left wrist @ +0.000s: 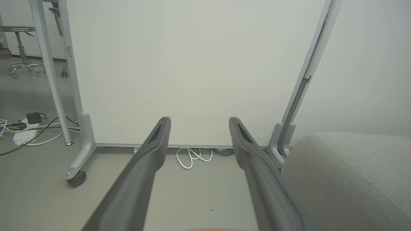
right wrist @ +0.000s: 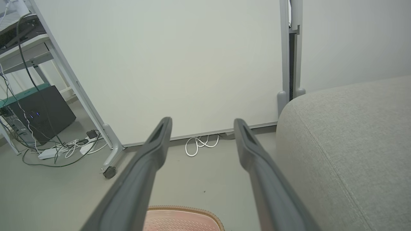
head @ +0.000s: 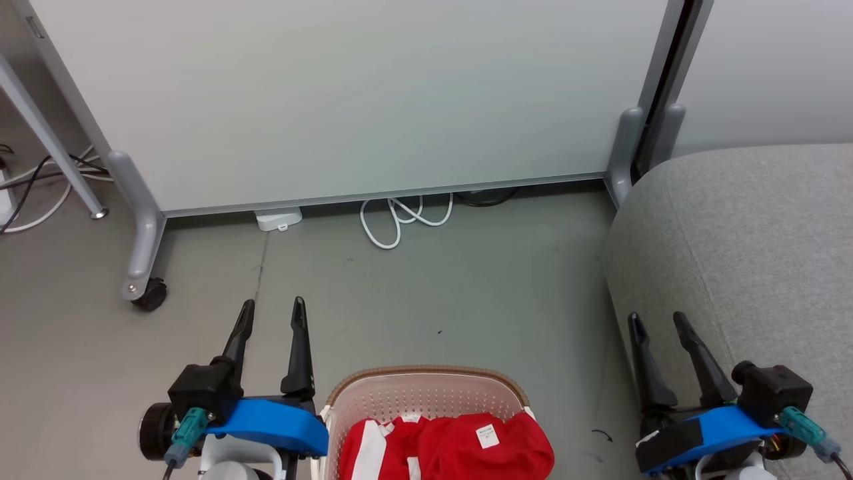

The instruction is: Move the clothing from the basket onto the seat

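**Bright red striped fabric clothing (head: 453, 443) lay in cream-white perforated plastic basket (head: 426, 393)**

The basket stood on the grey floor (head: 466, 300), near centre. The left gripper (head: 273, 302) hung just left of it, dark fingers apart and empty. The right gripper (head: 656, 316), fingers equally apart, hung at the left edge of the large light grey upholstered seat (head: 746, 253).

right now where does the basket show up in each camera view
head view: basket at bottom centre, red clothing inside it.
left wrist view: basket is a sliver of brown rim at the bottom edge, just right of centre.
right wrist view: basket at the bottom edge, just left of centre, rim and perforated wall.
shared landmark: the coiled white cable on the floor at the foot of the white panel.
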Controlling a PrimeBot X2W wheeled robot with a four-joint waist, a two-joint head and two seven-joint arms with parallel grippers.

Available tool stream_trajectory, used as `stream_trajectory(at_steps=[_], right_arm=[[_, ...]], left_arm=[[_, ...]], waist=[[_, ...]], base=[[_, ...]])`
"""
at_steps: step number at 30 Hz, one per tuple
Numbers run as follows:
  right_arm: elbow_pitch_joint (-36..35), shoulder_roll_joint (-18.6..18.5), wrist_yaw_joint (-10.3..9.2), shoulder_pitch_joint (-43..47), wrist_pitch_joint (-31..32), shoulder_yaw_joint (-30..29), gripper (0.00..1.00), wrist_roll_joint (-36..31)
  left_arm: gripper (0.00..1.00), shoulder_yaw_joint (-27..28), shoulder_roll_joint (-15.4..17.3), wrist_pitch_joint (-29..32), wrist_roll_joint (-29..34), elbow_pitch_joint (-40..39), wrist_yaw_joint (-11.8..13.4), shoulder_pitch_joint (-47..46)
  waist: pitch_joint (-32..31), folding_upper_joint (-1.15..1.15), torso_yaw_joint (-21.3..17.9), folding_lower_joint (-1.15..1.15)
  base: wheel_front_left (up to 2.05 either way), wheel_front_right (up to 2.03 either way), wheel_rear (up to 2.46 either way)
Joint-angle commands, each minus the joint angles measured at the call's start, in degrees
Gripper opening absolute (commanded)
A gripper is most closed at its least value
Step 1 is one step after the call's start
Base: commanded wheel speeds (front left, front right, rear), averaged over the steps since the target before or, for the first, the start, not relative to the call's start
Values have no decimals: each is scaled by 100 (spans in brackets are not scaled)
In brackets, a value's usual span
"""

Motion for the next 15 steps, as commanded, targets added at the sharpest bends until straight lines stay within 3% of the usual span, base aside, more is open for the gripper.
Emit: stream_trajectory(at_steps=[1, 15], right_arm=[[-7, -34, 13, -61, -60, 11, 100, -160], [93, -37, 14, 4, -204, -43, 100, -731]], left_arm=[[100, -8, 29, -56, 152, -4, 35, -97], [100, -41, 29, -212, 602, 136, -11, -77]], waist=[[3, 0, 6, 0], [19, 0, 51, 0]], base=[[0, 0, 0], [0, 0, 0]])
